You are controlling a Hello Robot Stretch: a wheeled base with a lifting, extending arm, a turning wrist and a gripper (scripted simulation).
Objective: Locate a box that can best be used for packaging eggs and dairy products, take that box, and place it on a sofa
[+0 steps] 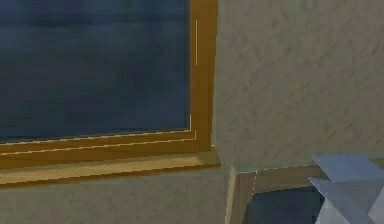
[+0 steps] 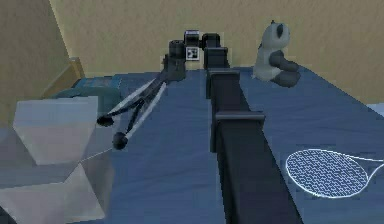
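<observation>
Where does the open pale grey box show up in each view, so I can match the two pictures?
Forward view: the open box sits in the bottom right corner, cut by the picture's edge, below and right of the wooden-framed window.
Arm side view: the open box is at the bottom left, left of the arm.
Shared landmark: the dark blue surface next to the box.

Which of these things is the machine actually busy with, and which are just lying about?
For the job:
- pale open box
- gripper, near that box

Just lying about:
- black-and-white soft toy
- racket
- window
</observation>
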